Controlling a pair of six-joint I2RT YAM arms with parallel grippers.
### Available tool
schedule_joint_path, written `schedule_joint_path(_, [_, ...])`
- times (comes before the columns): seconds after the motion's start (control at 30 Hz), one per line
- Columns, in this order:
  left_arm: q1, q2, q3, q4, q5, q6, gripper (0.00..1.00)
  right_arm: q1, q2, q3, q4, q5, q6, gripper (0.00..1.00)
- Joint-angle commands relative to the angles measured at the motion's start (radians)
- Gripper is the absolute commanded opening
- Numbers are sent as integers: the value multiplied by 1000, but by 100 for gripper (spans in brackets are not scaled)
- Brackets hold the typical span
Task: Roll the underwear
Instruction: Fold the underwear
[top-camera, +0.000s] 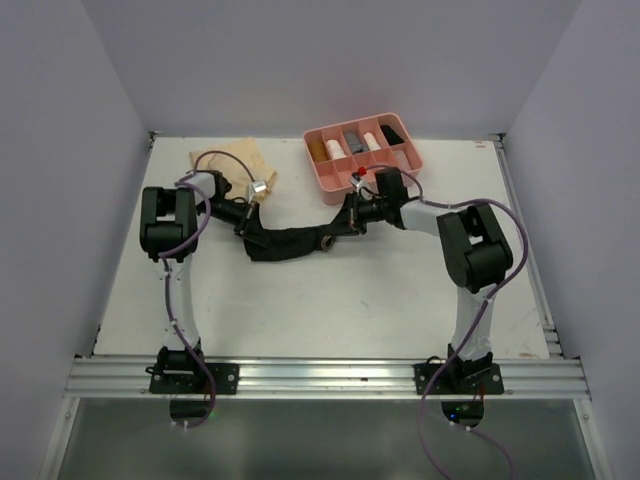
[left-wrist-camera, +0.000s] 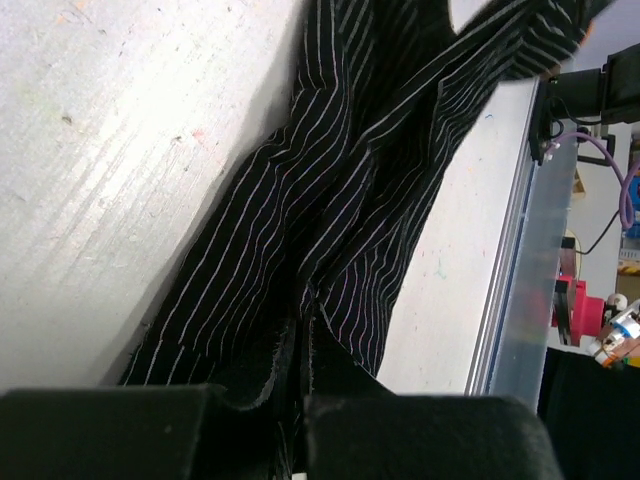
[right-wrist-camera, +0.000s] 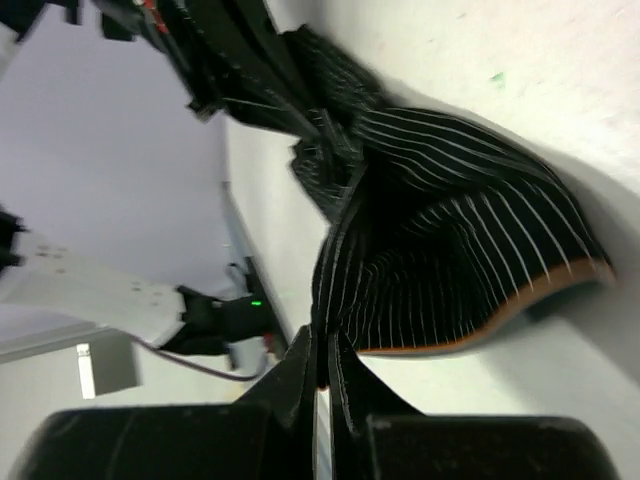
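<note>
While the left hand and right hand pinch its ends, black underwear stretches between them

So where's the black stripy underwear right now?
In the top view the black underwear is mid-table, stretched between the left gripper and right gripper, both shut on it, nearer than the pink tray.

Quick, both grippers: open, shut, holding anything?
The left gripper is closed on one end of the black underwear.
The right gripper is closed on the other end of the same garment.
</note>
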Motion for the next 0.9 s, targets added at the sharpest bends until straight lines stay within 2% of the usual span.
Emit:
schedule_joint_path(0.0, [-1,-35,-26,56,-85,9,0,-41,32,99,-546,141,-383,0])
schedule_joint_path(0.07, [1,-47,-38,67,-87,14,0,-52,66,139,-665,172,-443,0])
schedule_joint_path(0.17, [5,-58,-53,91,-105,-5,0,-55,130,197,-741,237,-505,0])
schedule_joint_path(0.3, [7,-76,-67,111,-128,-8,0,-54,187,223,-735,262,-512,0])
schedule_joint_path(0.43, [10,-116,-98,191,-175,-57,7,-50,189,225,-744,259,-539,0])
schedule_joint_path(0.5, [10,-118,-98,199,-192,-61,7,-50,161,231,-738,255,-542,15])
schedule_joint_path(0.53, [10,-116,-95,202,-194,-64,7,-47,143,236,-741,257,-543,30])
schedule_joint_path(0.6, [10,-112,-85,185,-200,-31,8,-49,91,280,-789,266,-569,38])
schedule_joint_path(0.73, [10,-93,-50,136,-214,40,9,-49,14,404,-888,337,-607,38])
schedule_joint_path(0.87, [6,-86,-38,97,-243,115,11,-28,43,528,-915,314,-601,35])
